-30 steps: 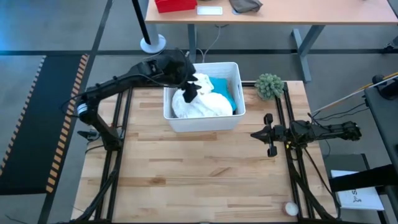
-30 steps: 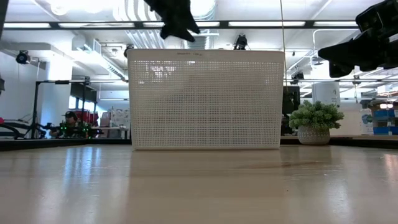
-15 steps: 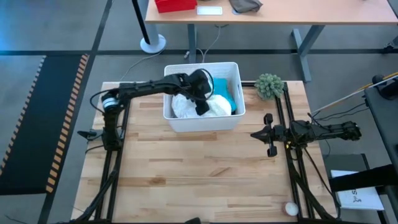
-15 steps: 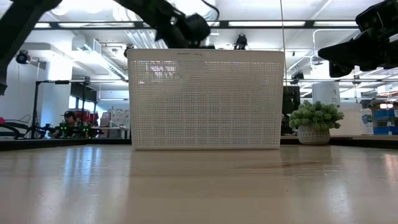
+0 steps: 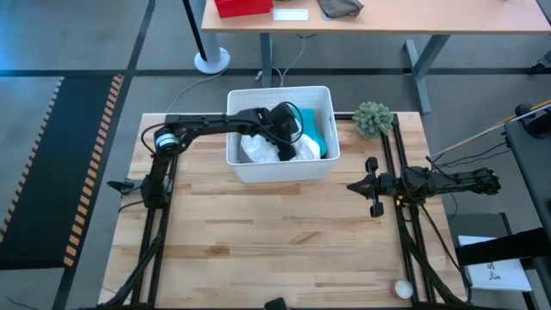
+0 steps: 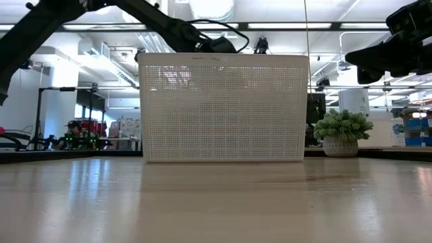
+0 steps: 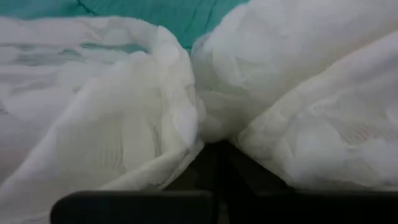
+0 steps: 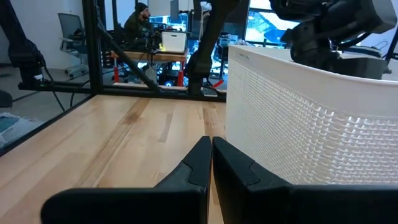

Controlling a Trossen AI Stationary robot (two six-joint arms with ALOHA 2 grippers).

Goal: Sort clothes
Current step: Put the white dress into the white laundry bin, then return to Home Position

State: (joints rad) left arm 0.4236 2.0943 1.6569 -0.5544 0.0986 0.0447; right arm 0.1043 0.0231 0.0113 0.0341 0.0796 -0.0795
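A white slatted basket [image 5: 280, 170] stands at the table's far middle and holds the clothes: a white shirt [image 5: 256, 149] bunched up, with a turquoise piece [image 5: 315, 134] beside it. My left gripper [image 5: 288, 148] reaches down into the basket and is shut on the white shirt [image 7: 124, 137], the turquoise piece [image 7: 155, 12] lying just beyond. In the low view the basket wall [image 6: 223, 108] hides that gripper. My right gripper [image 5: 372, 185] waits shut and level at the table's right side, right of the basket. My left gripper pinches a gathered fold of the white shirt [image 7: 202, 127] between its two shut fingers. It comes slanting down from the table's left side. Creases of the cloth run together at the fingertips [image 7: 217, 155]. The shirt lies in the basket on the other clothes.
A fuzzy green ball in a small pot [image 5: 373, 117] stands just right of the basket at the far edge. A small white round thing [image 5: 402, 289] lies at the table's near right corner. Bare wood spreads in front of the basket.
My left gripper has come down from above the basket's far left rim into the basket, moving toward the table's right and near side and tipping further downward. Its fingers have shut in the white shirt, which is now pressed lower under the gripper.
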